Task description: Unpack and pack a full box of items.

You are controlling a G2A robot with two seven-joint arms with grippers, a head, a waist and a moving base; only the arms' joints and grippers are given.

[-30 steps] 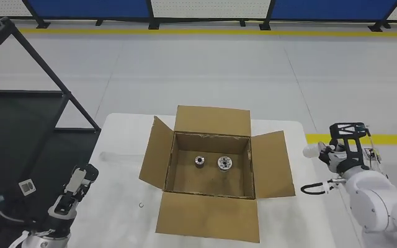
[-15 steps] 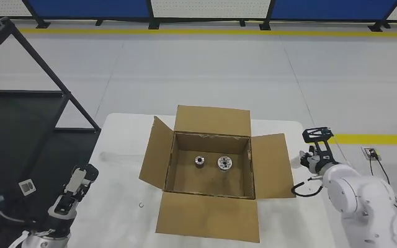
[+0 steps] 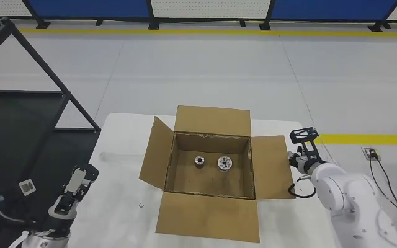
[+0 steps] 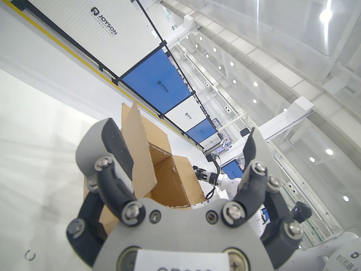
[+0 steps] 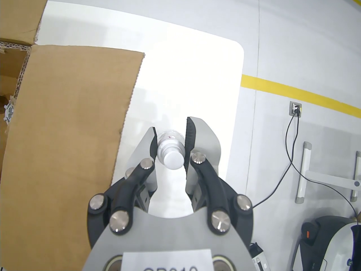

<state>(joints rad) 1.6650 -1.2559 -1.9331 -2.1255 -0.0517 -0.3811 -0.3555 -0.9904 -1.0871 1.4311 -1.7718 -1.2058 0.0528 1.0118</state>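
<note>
Right tool [image 5: 170,132]: clamped on clear plastic bottle [image 5: 172,159], white cap, beside open brown cardboard box [image 3: 208,214], over white surface [image 5: 183,71]. Left tool [image 4: 182,133]: spread wide, empty. I flag risk: neck grip slips; bottle snags flap [image 5: 70,114].

left gripper [image 4: 183,139]: pale grey metal plate, black links, silver round-head screws, ribbed black pads [image 4: 117,145], white label | right gripper [image 5: 171,126]: same grey plate, black links, silver screws, white label | right arm [image 3: 344,199]: glossy white rounded shell, black cable [image 3: 294,189]

The box [image 3: 211,142] stands open-topped, its flaps [image 3: 273,164] splayed outward.
</note>
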